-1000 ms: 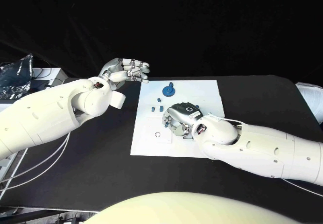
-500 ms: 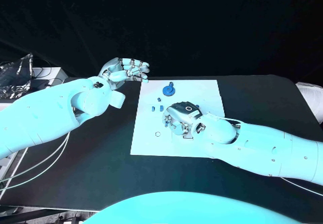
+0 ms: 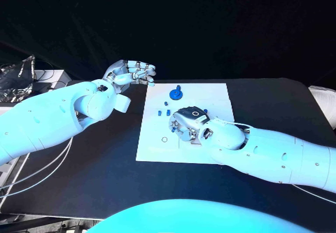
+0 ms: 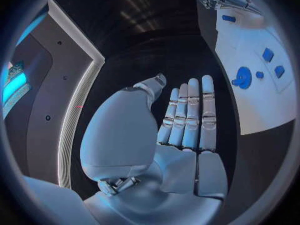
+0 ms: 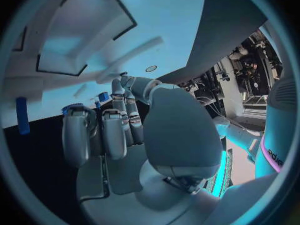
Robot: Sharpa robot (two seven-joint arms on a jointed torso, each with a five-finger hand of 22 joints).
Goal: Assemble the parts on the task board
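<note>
The white task board [image 3: 210, 97] lies in the middle of the black table. A round blue part [image 3: 176, 92] with an upright stem stands near its far edge, and small blue parts [image 3: 162, 112] lie on its left side. My right hand [image 3: 188, 124] is down on the board's middle with its fingers curled; a small blue part [image 5: 103, 96] sits between the thumb and fingertips [image 5: 115, 92]. My left hand [image 3: 130, 73] hangs above the table beyond the board's far left corner. Its fingers [image 4: 190, 110] lie straight and side by side, holding nothing.
A small ring-shaped hole [image 3: 164, 140] marks the board's near left. A crumpled foil bag [image 3: 17, 73] and a white box [image 3: 49, 76] stand at the table's far left. Cables [image 3: 42, 165] hang under my left arm.
</note>
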